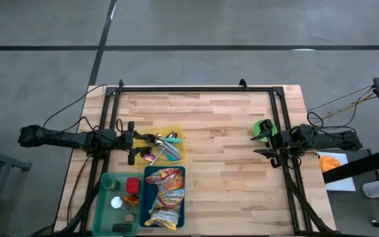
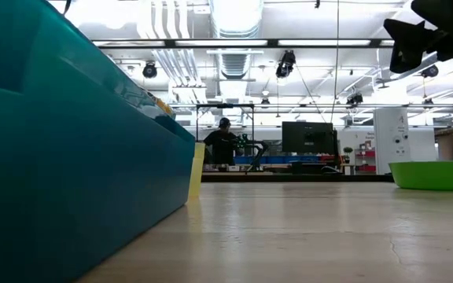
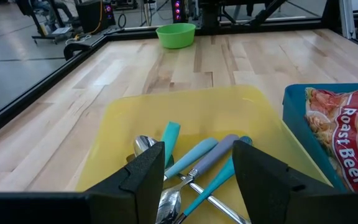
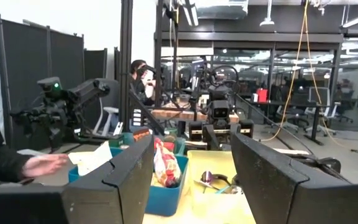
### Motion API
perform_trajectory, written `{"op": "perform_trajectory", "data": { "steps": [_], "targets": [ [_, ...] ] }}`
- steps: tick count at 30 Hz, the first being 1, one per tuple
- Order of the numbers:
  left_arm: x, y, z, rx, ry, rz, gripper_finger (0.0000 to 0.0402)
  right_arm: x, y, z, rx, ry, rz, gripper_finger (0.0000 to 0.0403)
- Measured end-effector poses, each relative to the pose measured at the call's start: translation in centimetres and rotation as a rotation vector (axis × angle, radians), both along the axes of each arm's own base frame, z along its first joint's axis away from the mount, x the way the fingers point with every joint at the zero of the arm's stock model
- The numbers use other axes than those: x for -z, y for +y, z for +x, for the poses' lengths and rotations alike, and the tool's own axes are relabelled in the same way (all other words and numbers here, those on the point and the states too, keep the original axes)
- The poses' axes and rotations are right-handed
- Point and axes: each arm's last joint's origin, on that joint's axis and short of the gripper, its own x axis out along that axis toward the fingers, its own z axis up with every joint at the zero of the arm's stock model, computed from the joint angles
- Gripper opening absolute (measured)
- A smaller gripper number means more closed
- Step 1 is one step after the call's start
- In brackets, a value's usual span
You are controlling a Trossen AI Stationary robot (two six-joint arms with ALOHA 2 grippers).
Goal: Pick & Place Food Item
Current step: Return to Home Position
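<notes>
Several spoons [image 3: 190, 159]: yellow bin [image 3: 185, 102]; snacks [image 3: 352, 127]: blue bin [image 3: 291, 102]; left tool [image 3: 199, 149], right tool [image 4: 192, 140] apart.

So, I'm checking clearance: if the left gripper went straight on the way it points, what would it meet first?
Most likely the spoons lying in the yellow bin, just ahead of the left gripper, whose fingers are open; its height above them is unclear.

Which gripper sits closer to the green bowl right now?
Right. The right gripper is just beside the green bowl; the left gripper is far across the table, at the yellow bin.
</notes>
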Motion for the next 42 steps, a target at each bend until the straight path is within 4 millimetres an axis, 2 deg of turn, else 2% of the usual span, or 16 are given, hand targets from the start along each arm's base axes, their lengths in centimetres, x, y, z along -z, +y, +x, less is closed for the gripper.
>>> {"op": "perform_trajectory", "data": {
  "steps": [5, 42],
  "targets": [
    [0.00, 0.00, 0.00, 0.000, 0.000, 0.000, 0.0189, 0.06, 0.00, 0.03, 0.009, -0.001, -0.039, 0.0212],
    [0.00, 0.00, 0.00, 0.000, 0.000, 0.000, 0.0189, 0.13, 0.01, 0.09, 0.001, 0.014, -0.011, 0.0212]
  ]
}}
